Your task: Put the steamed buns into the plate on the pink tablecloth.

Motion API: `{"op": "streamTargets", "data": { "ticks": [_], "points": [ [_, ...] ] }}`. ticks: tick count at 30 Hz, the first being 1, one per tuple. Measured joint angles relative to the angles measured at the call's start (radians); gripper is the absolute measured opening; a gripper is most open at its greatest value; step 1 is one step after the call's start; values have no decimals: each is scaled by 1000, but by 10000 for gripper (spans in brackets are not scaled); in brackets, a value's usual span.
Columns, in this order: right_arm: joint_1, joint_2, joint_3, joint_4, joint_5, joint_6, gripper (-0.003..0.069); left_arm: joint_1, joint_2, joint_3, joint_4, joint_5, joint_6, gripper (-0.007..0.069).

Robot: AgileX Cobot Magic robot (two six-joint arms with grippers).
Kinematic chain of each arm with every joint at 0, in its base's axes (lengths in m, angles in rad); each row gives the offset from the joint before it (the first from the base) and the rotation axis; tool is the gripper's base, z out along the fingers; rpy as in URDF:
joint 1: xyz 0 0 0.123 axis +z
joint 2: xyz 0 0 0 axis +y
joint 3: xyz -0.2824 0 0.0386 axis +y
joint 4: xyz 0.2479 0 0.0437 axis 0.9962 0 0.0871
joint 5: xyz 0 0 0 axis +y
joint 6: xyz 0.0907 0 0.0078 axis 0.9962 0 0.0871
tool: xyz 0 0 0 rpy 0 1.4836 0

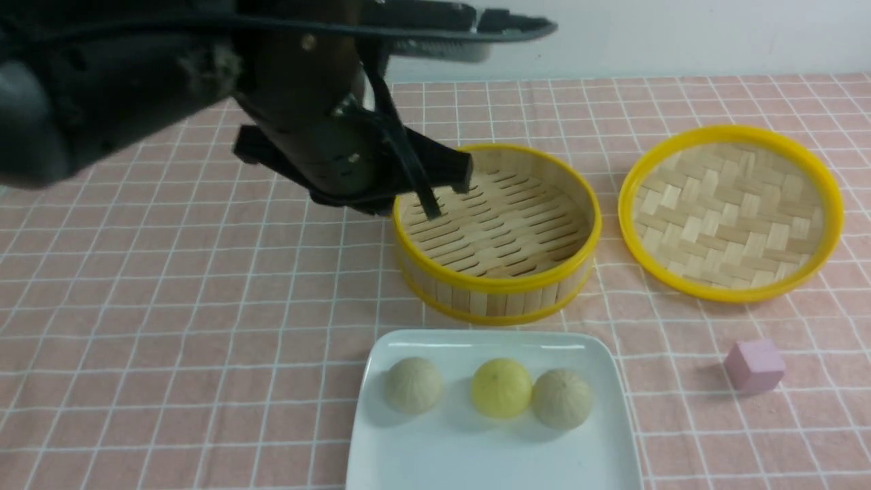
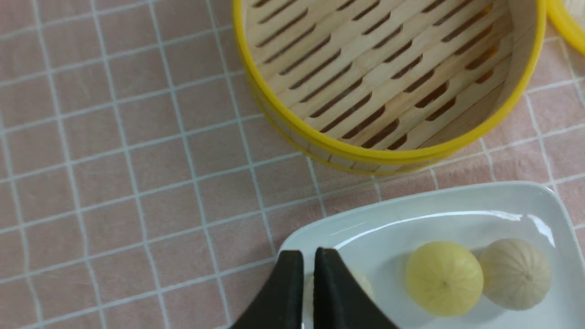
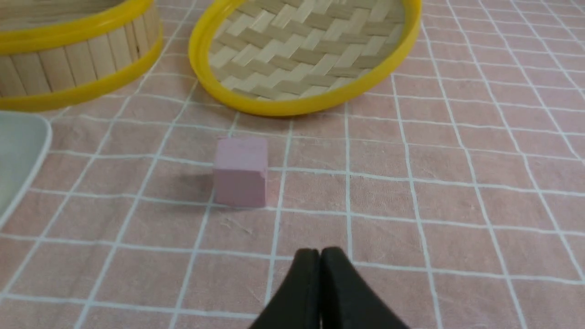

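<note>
Three steamed buns lie in a row on the white plate (image 1: 490, 338) at the front of the pink tablecloth (image 1: 204, 306): a beige one (image 1: 414, 384), a yellow one (image 1: 501, 388) and another beige one (image 1: 562, 398). My left arm (image 1: 320, 150) hangs high over the cloth at the steamer's left edge. In the left wrist view the left gripper (image 2: 308, 258) is shut and empty above the plate's corner (image 2: 411, 210), half hiding one beige bun (image 2: 362, 281) beside the yellow bun (image 2: 444, 278) and the other beige bun (image 2: 515, 274). The right gripper (image 3: 320, 256) is shut on nothing, low over bare cloth.
An empty bamboo steamer (image 1: 497, 228) with a yellow rim stands behind the plate. Its woven lid (image 1: 731, 211) lies upturned to the right. A pink cube (image 1: 754, 365) sits right of the plate and just ahead of the right gripper, where it shows as the pink cube (image 3: 241, 171).
</note>
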Motion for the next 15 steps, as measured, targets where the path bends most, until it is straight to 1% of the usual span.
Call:
{"op": "streamTargets", "data": {
  "ticks": [4,8,12,15],
  "points": [
    [-1,0,0,0,0,0,27,0,-111,0,45,41,17,62],
    [-34,0,0,0,0,0,35,0,-240,2,83,85,19,62],
    [-48,0,0,0,0,0,38,0,-329,22,88,112,19,62],
    [-49,0,0,0,0,0,42,0,-433,81,88,137,19,62]
  ]
}}
